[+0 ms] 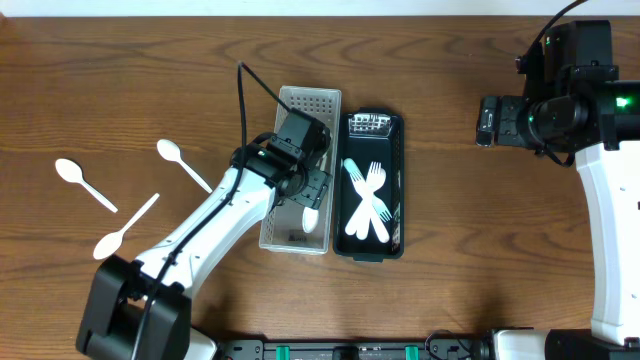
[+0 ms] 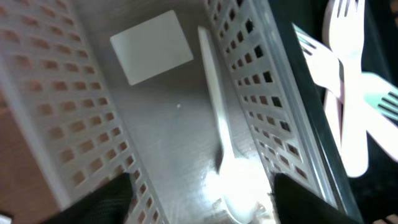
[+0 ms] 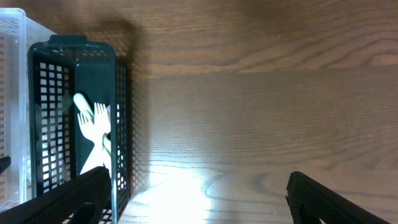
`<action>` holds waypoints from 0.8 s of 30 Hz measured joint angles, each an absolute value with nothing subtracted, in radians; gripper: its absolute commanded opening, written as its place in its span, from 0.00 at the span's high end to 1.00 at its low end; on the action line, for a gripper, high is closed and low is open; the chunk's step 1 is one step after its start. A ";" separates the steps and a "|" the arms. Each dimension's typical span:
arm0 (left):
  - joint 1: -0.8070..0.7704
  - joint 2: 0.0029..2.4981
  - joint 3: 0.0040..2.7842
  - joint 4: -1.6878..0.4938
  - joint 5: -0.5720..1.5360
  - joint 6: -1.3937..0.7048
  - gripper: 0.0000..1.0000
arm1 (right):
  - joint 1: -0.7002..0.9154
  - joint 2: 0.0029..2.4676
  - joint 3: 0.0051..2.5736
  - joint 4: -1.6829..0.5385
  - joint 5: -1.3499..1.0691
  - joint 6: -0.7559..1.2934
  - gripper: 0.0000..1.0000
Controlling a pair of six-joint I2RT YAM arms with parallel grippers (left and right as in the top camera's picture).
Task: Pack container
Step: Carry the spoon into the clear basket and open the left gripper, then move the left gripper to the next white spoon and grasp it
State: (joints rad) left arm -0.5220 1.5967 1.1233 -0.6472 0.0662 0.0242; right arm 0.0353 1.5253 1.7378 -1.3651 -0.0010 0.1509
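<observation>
My left gripper (image 1: 312,192) is open inside the clear perforated container (image 1: 330,100). A white plastic spoon (image 2: 227,168) lies loose on that container's floor between the open fingers (image 2: 199,199); its bowl also shows in the overhead view (image 1: 310,218). The dark green basket (image 1: 396,130) beside it holds several white forks (image 1: 368,200). Three white spoons lie on the table at the left: one (image 1: 82,181), one (image 1: 182,160) and one (image 1: 122,231). My right gripper (image 3: 193,199) is open and empty above bare wood, right of the green basket (image 3: 118,93).
A white label (image 2: 151,46) sits on the clear container's floor. The right arm (image 1: 560,100) hangs at the far right of the table. The left arm's cable (image 1: 248,90) loops over the clear container.
</observation>
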 measured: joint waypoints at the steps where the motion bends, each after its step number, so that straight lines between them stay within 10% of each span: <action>1: -0.522 1.584 1.124 -0.658 0.067 0.024 0.16 | 0.035 1.525 1.738 -1.365 -0.001 0.151 0.07; 5: -0.521 1.483 1.161 -0.722 0.025 0.022 0.00 | 0.035 1.525 1.738 -1.365 -0.001 0.151 0.07; 14: -0.269 1.249 1.259 -0.707 -0.199 -0.226 0.02 | 0.035 1.525 1.738 -1.365 -0.001 0.151 0.07; 24: 0.140 1.542 1.256 -0.716 -0.056 -0.489 0.02 | 0.035 1.525 1.738 -1.370 -0.001 0.151 0.07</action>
State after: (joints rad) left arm 0.1398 1.5421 1.2564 -0.7162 -0.0559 -0.4892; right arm 0.0353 1.5249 1.7378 -1.3697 -0.0010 0.1509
